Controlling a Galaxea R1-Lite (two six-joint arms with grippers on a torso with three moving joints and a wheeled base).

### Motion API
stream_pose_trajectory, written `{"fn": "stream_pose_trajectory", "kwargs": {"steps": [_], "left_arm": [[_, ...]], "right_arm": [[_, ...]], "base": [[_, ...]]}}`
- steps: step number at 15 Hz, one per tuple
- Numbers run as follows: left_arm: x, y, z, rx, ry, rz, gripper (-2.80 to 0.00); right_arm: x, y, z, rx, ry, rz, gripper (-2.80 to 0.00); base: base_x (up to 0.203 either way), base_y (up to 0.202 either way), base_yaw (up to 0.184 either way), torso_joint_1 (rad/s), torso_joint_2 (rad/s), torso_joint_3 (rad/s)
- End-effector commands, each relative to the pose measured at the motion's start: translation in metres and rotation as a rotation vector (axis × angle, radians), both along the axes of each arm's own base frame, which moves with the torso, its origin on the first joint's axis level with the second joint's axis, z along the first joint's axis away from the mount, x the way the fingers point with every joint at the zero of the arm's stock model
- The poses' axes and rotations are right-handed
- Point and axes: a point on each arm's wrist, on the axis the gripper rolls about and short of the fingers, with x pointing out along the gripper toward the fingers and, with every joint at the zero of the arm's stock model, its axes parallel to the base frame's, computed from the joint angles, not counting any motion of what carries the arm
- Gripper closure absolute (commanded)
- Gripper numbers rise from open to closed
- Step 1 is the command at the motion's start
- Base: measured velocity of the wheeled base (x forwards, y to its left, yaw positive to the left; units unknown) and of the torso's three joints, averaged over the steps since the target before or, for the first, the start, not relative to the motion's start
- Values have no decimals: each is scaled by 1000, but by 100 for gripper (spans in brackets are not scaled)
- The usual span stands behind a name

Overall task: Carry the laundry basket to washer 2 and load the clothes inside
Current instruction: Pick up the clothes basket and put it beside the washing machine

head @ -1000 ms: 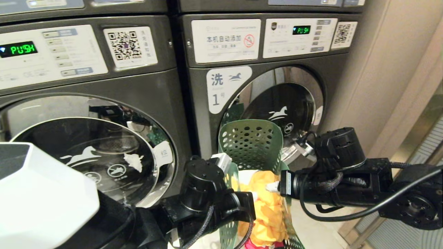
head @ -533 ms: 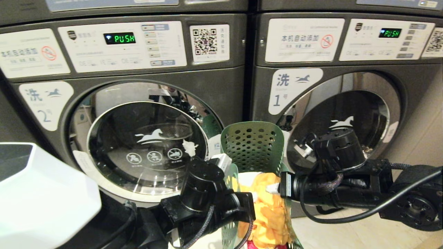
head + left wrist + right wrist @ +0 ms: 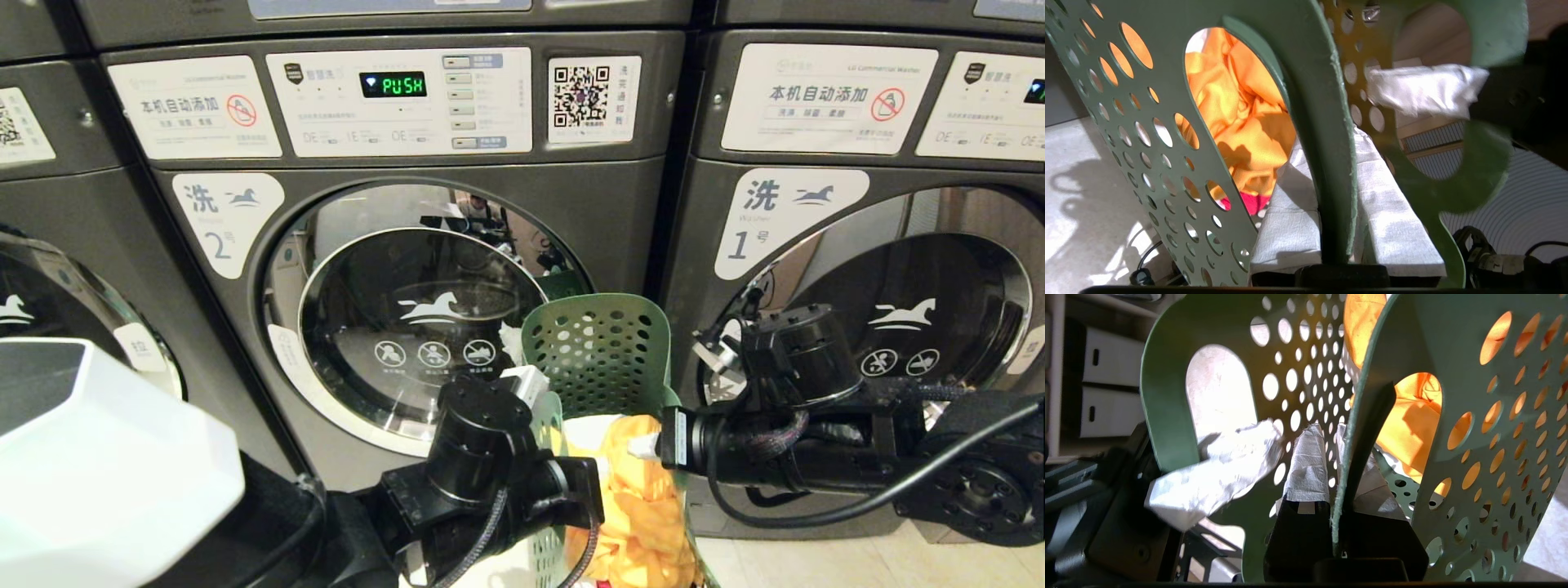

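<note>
The green perforated laundry basket (image 3: 600, 347) hangs between my two arms, in front of the gap between two washers. My left gripper (image 3: 540, 390) is shut on its left rim; in the left wrist view the white-wrapped fingers (image 3: 1396, 228) pinch the handle edge (image 3: 1331, 122). My right gripper (image 3: 653, 445) is shut on the right rim, its fingers (image 3: 1308, 465) clamping the wall edge (image 3: 1367, 416). The clothes lie inside: a mustard-yellow garment (image 3: 637, 490), and under it a pink-red one (image 3: 1249, 202). Washer 2 (image 3: 424, 318), door closed, stands straight ahead with its "2" label (image 3: 224, 220).
Washer 1 (image 3: 865, 327) stands to the right, its door closed. Another machine (image 3: 49, 310) shows at the far left. Pale floor (image 3: 865, 563) shows at the lower right. My white body (image 3: 98, 457) fills the lower left.
The whole view has swung left: washer 2 has slid from the picture's left edge to its middle and washer 1 to the right. Arms and basket keep their place in the picture.
</note>
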Motion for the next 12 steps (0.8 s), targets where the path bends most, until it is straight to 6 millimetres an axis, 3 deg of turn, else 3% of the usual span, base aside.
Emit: {"fn": "stream_pose_trajectory", "kwargs": {"steps": [1, 6, 12], "left_arm": [[0, 0, 0, -7, -2, 3, 0], [1, -1, -2, 3, -2, 14, 0], [1, -1, -2, 4, -1, 13, 0]], "right_arm": [[0, 0, -1, 1, 5, -1, 0], [0, 0, -2, 1, 6, -1, 0], [-1, 0, -1, 2, 5, -1, 0]], "base": [[0, 0, 0, 0, 0, 0], [0, 0, 0, 0, 0, 0], [-175, 0, 3, 2, 0, 3]]}}
